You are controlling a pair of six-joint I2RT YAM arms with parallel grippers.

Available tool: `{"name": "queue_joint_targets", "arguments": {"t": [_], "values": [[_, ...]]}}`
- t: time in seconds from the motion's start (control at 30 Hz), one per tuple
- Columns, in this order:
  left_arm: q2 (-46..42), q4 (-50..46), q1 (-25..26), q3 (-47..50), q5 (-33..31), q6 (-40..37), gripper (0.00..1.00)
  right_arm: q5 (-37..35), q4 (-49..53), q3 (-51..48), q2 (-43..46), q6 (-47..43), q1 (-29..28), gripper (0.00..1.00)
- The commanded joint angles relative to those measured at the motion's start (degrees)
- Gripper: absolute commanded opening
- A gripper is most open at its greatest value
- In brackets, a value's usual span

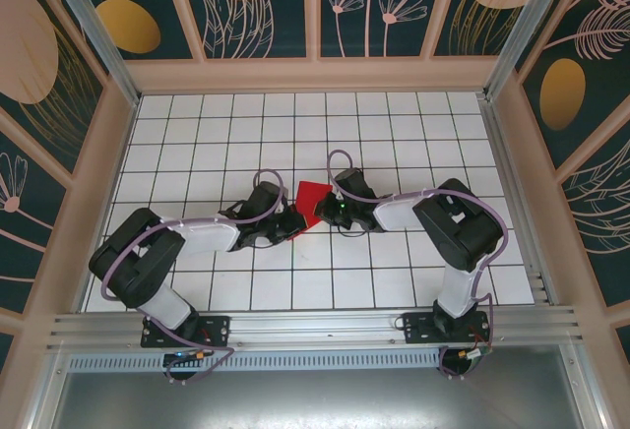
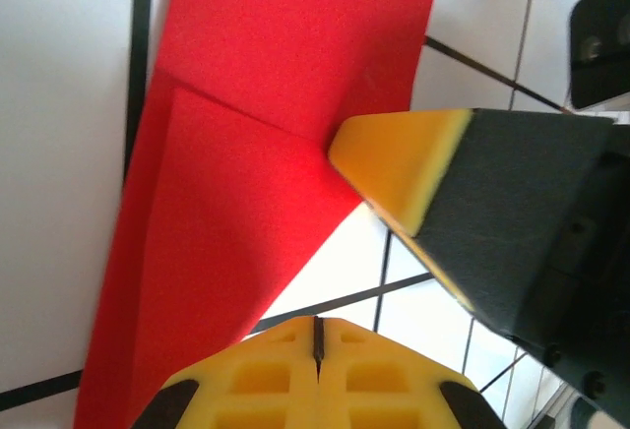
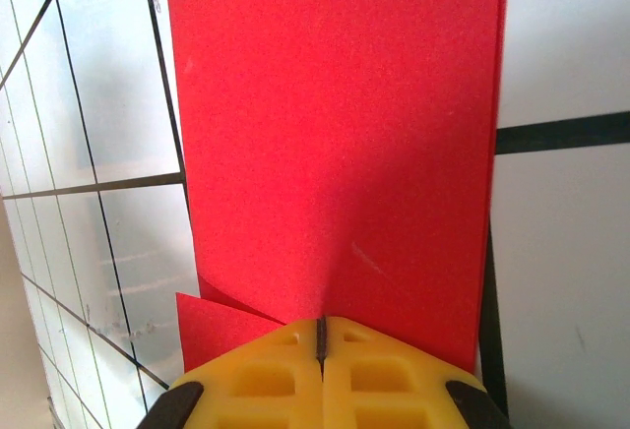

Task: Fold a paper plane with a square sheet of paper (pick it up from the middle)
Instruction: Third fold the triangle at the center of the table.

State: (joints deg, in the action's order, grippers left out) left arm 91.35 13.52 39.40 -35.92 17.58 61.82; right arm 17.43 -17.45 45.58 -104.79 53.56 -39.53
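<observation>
Left gripper (image 2: 317, 325) has its yellow fingers pressed together, the tip just at the lower edge of the red sheet of paper (image 2: 281, 65). Right gripper (image 3: 320, 325) is likewise closed tight; from the left wrist its tip (image 2: 399, 168) rests on the paper where a diagonal flap is folded over. The partly folded sheet (image 1: 313, 199) lies flat on the white gridded table (image 1: 246, 134), between the two grippers near its centre.
</observation>
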Motion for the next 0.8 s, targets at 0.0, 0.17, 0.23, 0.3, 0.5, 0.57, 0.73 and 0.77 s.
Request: {"name": "queue_joint_targets", "arguments": {"t": [0.0,0.17,0.23,0.3,0.5,0.57,0.73,0.77], "values": [[1.24,0.83,0.41,1.35,-0.23,1.19,0.04,-3.9,9.28,-3.07,-3.71,0.19,0.2,0.0],[2.25,0.37,0.4,1.73,-1.86,1.39,0.03,-3.83,9.45,-3.13,-3.72,0.06,0.21,0.0],[2.67,-0.34,0.41,1.8,-2.98,1.2,0.02,-3.88,9.45,-3.09,-3.65,0.09,0.15,0.0],[2.87,-1.32,0.42,1.71,-4.2,0.83,0.02,-3.87,9.5,-3.13,-3.64,0.01,0.15,0.0],[3.13,-1.73,0.36,2.48,-5.22,0.58,0.02,-4.07,9.93,-3.13,-3.72,-0.29,0.11,0.0],[3.05,-1.78,0.43,3.06,-5.37,0.78,0.02,-4.16,10.14,-3.21,-3.79,-0.38,0.15,0.0],[1.78,-0.59,0.29,5.84,-5.54,1.41,0.01,-4.42,10.82,-3.22,-4.08,-0.75,0.24,0.0],[1.6,-0.4,0.32,6.54,-5.41,1.52,0.01,-4.48,11.0,-3.33,-4.16,-0.89,0.24,0.0]]}}
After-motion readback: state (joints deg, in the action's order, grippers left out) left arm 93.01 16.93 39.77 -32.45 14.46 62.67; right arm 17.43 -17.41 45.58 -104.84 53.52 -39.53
